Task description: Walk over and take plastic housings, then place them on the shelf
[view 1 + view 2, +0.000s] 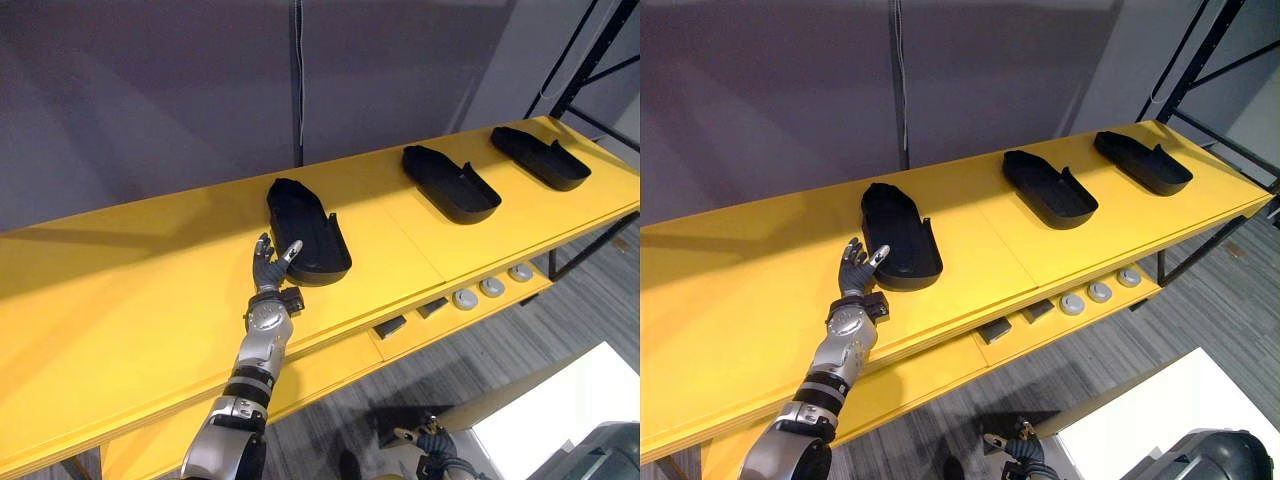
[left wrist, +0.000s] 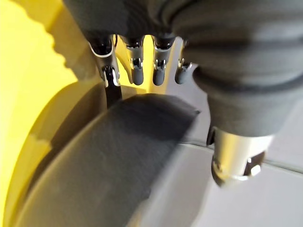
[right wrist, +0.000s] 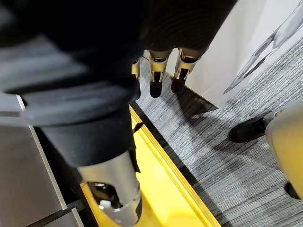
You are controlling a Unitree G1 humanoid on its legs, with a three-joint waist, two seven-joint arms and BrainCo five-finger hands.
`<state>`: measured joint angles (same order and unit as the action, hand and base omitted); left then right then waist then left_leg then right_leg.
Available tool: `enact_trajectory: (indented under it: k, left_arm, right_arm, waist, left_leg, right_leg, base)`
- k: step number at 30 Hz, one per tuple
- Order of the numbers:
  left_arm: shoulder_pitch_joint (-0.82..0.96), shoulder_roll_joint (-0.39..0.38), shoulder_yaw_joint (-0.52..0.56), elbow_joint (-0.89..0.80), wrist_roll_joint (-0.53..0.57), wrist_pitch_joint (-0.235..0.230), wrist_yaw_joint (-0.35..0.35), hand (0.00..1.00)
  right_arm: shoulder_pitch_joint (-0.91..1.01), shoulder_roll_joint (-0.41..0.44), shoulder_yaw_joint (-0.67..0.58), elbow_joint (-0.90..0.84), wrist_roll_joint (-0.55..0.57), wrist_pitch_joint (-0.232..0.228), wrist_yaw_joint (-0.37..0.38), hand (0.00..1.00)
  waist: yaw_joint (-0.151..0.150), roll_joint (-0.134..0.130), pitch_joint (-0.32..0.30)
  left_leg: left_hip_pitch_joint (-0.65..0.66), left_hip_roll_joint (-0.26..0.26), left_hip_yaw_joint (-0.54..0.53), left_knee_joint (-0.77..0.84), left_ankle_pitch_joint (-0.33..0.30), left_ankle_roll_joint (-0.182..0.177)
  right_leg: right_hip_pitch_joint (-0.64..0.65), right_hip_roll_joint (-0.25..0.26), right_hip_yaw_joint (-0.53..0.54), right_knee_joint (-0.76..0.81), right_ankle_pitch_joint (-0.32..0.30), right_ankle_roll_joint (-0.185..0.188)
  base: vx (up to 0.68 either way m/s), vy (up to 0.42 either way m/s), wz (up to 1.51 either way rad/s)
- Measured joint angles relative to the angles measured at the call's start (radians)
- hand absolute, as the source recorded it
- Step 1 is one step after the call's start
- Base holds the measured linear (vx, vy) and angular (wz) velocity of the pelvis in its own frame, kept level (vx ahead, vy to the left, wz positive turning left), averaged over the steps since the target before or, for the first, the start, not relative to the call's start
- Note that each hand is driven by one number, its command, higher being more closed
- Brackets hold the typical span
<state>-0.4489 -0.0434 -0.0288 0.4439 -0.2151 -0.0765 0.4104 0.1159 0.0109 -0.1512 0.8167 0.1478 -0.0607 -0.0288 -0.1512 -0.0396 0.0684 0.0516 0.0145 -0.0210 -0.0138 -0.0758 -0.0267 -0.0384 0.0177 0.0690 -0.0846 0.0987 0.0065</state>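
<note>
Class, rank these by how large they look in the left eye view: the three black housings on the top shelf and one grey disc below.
1. Housing beside the left hand; it is nearest the camera, so true size is unsure.
2. Middle housing and far-right housing: too alike to rank.
3. Grey disc.

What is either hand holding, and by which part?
Nothing. The left hand is open at the near end of the leftmost housing; the right hand hangs empty.

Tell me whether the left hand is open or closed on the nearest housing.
Open: the left hand has straight fingers beside the housing, not curled around it.
</note>
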Motion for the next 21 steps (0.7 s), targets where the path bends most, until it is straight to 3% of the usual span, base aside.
enact_trajectory:
  k: [7,8,13,17,21]
  left_arm:
    - [0.055,-0.043,-0.074,-0.303,0.202,0.013,0.023,0.0]
    - [0.057,-0.047,-0.096,-0.347,0.235,0.012,0.02,1.0]
    - [0.097,-0.055,-0.16,-0.43,0.316,0.01,-0.026,1.0]
    - [0.117,-0.043,-0.266,-0.46,0.351,0.0,-0.108,1.0]
    - [0.133,-0.035,-0.355,-0.471,0.405,-0.026,-0.179,1.0]
  right_arm:
    - [0.04,0.0,-0.005,-0.033,0.0,-0.003,-0.01,0.0]
    - [0.047,0.0,-0.005,-0.041,0.0,-0.004,-0.009,0.0]
    - [0.062,0.0,-0.005,-0.061,0.004,-0.01,-0.007,0.0]
    - [0.088,0.004,-0.004,-0.065,0.004,-0.021,0.001,0.0]
    - [0.09,0.004,-0.003,-0.065,0.004,-0.027,0.009,0.0]
  waist:
    - [0.021,0.0,0.0]
    - [0.027,0.0,0.0]
    - [0.036,-0.001,0.0]
    - [0.057,-0.001,0.0]
    - [0.056,-0.001,-0.002]
  left_leg:
    - [0.011,0.0,-0.009,0.019,-0.01,-0.013]
    - [0.013,0.0,-0.01,0.02,-0.011,-0.013]
    - [0.012,0.002,-0.011,0.026,-0.019,-0.009]
    - [0.005,0.003,-0.01,0.03,-0.022,-0.004]
    - [0.002,0.003,-0.009,0.03,-0.023,-0.004]
  right_leg:
    - [-0.006,0.0,-0.007,0.067,-0.051,0.0]
    - [-0.008,-0.001,-0.009,0.079,-0.059,0.0]
    - [-0.013,-0.001,-0.017,0.096,-0.069,0.001]
    - [-0.015,-0.001,-0.02,0.096,-0.069,0.002]
    - [-0.022,0.0,-0.018,0.096,-0.07,0.002]
  base:
    - [0.05,0.007,0.05]
    - [0.02,0.014,0.03]
    - [0.0,0.006,0.01]
    - [0.0,0.0,0.0]
    - [0.0,0.0,0.0]
